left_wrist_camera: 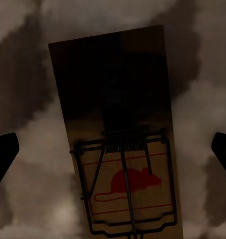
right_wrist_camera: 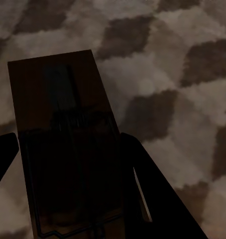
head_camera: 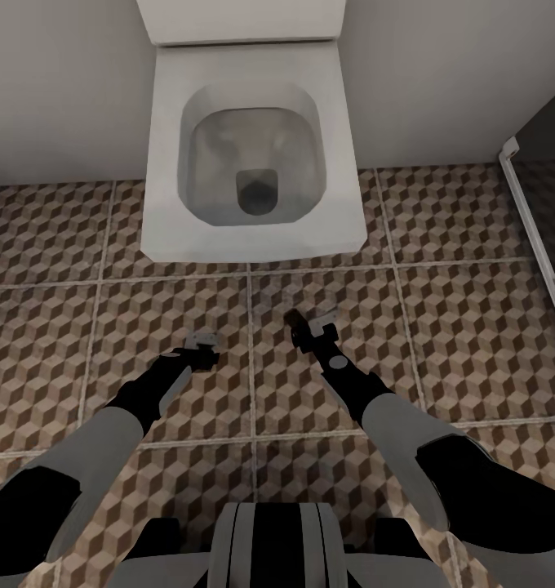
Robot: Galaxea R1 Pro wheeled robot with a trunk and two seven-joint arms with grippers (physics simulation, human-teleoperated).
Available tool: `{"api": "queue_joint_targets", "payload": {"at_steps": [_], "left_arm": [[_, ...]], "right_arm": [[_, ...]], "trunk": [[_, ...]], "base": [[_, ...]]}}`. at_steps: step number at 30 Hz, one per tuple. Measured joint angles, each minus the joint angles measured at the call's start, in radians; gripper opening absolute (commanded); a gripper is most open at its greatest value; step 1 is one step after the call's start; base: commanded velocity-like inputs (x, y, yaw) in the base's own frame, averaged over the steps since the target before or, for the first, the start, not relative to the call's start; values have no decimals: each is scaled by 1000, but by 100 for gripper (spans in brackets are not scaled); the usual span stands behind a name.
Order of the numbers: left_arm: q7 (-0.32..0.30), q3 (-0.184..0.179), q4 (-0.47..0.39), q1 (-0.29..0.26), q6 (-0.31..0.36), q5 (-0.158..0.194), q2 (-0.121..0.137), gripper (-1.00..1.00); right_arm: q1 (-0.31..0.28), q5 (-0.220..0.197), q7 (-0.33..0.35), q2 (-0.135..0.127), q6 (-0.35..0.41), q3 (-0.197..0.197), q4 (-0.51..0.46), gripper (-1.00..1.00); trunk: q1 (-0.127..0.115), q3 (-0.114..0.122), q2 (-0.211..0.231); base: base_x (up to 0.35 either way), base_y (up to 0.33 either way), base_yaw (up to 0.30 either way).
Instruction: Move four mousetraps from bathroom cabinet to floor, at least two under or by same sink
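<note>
Two mousetraps showed, one before each tool. In the left wrist view a brown mousetrap (left_wrist_camera: 117, 144), with its dark wire spring and red mouse mark, lay flat over the blurred bathroom floor (left_wrist_camera: 23, 30); the left tool (left_wrist_camera: 113, 154) was spread wide, its dark fingertips (left_wrist_camera: 4, 154) standing at the frame's two edges, apart from the board and touching nothing. In the right wrist view a second, shadowed mousetrap (right_wrist_camera: 68, 144) sat between the dark fingers (right_wrist_camera: 157, 199) of the right tool (right_wrist_camera: 73, 164). One finger lay right against the board's edge, the other at the frame's left edge; whether they pinched it I could not tell.

From the head view, both arms reached down over the cube-patterned floor tiles (head_camera: 457, 327) in the middle of the frame. The left tool (head_camera: 202, 347) sat left of centre, the right tool (head_camera: 310, 331) just right of it. A white toilet (head_camera: 167, 163) stood against the wall at upper centre, and a dark glass panel (head_camera: 547, 204) ran along the right edge.
</note>
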Motion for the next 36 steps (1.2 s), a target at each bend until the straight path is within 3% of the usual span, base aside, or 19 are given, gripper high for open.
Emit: {"api": "queue_joint_targets", "payload": {"at_steps": [36], "left_arm": [[0, -1, 0, 0, 0, 0, 0, 100]], "right_arm": [[0, 1, 0, 0, 0, 0, 0, -100]], "trunk": [[0, 0, 0]], "base": [[0, 0, 0]]}}
